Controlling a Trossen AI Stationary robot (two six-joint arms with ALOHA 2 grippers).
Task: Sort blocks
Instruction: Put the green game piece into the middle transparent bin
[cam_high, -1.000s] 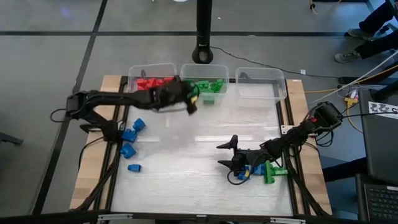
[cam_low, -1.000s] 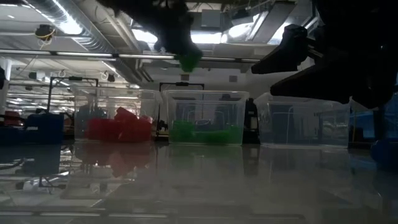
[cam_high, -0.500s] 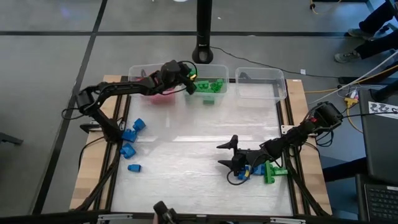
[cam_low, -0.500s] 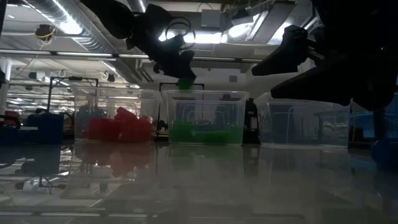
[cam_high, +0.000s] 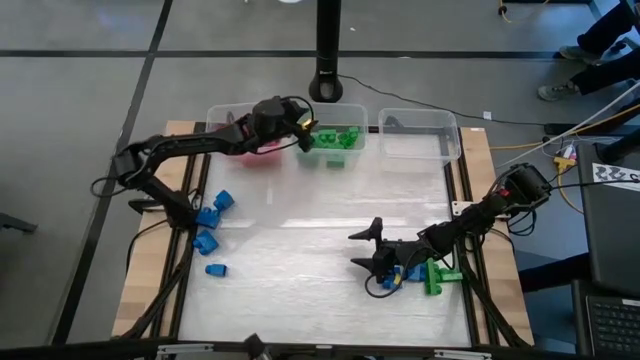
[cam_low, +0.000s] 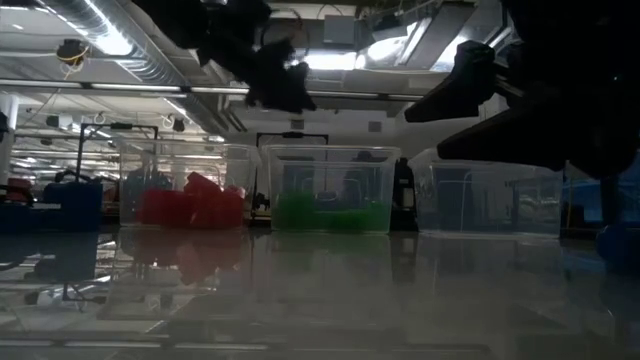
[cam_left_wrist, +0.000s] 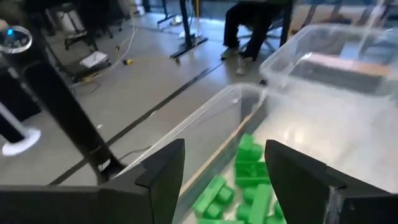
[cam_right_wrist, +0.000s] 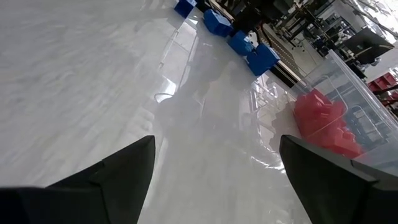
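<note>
A workshop floor with dark seams surrounds a pale desk (cam_high: 300, 250) framed in wood, and three clear bins stand in a row along its far edge. The red bin (cam_high: 232, 124) holds red blocks (cam_high: 238, 133), the middle bin (cam_high: 330, 125) holds green blocks (cam_left_wrist: 245, 180), and the third bin (cam_high: 420, 135) looks bare.

The left end effector (cam_high: 303, 133) hovers over the near-left part of the middle bin; its wrist view looks at a slant between parted fingers (cam_left_wrist: 163, 174) at the green pile, with nothing between them, so a green piece appears to have just gone in. To finish this step well, the fingers should clear the bin wall before the arm swings away, rising first so they do not hook the rim.

One green block (cam_high: 335, 161) lies inside the middle bin against its near wall. Blue blocks (cam_high: 208, 220) sit loose near the left edge, well apart from the bins. The right end effector (cam_high: 365, 250) waits low over the desk with fingers spread wide and empty, beside a small cluster of blue and green blocks (cam_high: 425, 275).
</note>
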